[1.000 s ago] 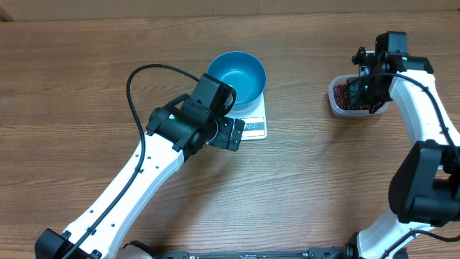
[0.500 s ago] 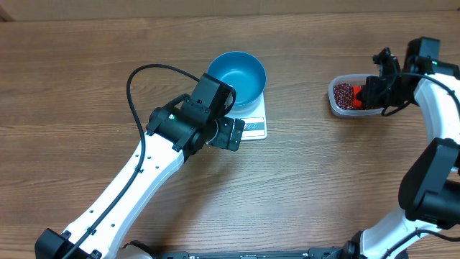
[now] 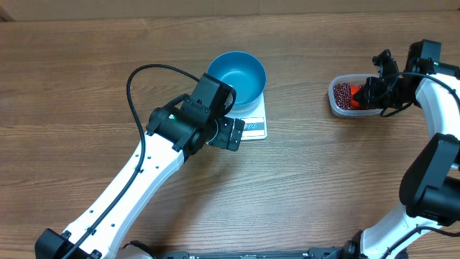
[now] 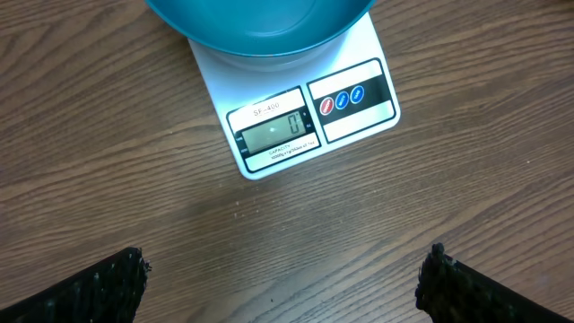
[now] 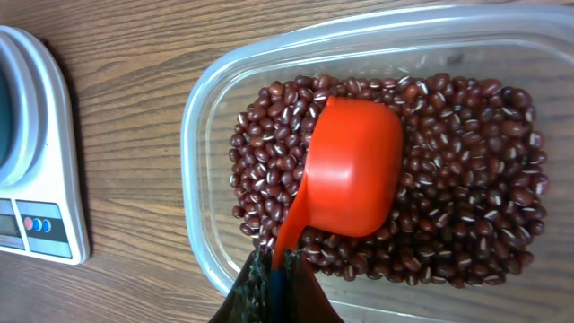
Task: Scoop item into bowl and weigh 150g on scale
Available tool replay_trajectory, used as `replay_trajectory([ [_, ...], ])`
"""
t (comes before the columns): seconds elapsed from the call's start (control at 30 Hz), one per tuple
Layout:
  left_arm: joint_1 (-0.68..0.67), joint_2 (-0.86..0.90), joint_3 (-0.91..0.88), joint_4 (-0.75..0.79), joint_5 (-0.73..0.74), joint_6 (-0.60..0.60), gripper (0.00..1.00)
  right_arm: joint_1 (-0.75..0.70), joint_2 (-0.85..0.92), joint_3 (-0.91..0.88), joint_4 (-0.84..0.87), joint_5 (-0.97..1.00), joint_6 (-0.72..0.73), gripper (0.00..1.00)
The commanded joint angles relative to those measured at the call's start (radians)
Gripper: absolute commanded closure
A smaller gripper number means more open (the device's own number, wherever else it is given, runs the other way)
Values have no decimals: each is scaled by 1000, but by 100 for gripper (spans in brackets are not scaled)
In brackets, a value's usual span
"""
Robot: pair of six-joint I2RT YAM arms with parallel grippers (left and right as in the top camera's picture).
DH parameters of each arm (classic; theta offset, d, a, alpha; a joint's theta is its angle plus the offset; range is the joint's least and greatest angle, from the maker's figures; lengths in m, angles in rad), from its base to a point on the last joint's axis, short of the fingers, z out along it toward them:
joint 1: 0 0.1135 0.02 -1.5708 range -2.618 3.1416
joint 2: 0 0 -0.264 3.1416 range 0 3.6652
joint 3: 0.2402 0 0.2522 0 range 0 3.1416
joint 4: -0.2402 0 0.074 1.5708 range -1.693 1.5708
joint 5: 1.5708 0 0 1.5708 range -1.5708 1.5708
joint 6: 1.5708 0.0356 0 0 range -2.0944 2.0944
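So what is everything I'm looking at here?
Table: one, brown wood, under everything.
Kitchen scale: one, white, middle of the table.
Bowl: one, blue, on the scale.
Plastic tub: one, clear, to the right of the scale.
Beans: many, dark red-brown, inside the tub.
Measuring scoop: one, red-orange, on the beans.
Arms: two, white and black, one on each side.
Left end effector: black, open, empty, above the table in front of the scale.
Right end effector: black, shut on the scoop's handle.
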Motion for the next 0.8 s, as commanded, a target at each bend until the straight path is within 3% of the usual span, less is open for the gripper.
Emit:
replay_trajectory([
  [0.0,1,-8,-6,2,-10,14,0,10,28,-2,-12,-79,6,96],
  [0.17,1,-8,-6,2,-10,14,1,2,28,-2,-9,-90,79,97],
  [0.77,1,-8,-6,2,-10,14,1,-61,70,-3,-17,-233,80,96],
])
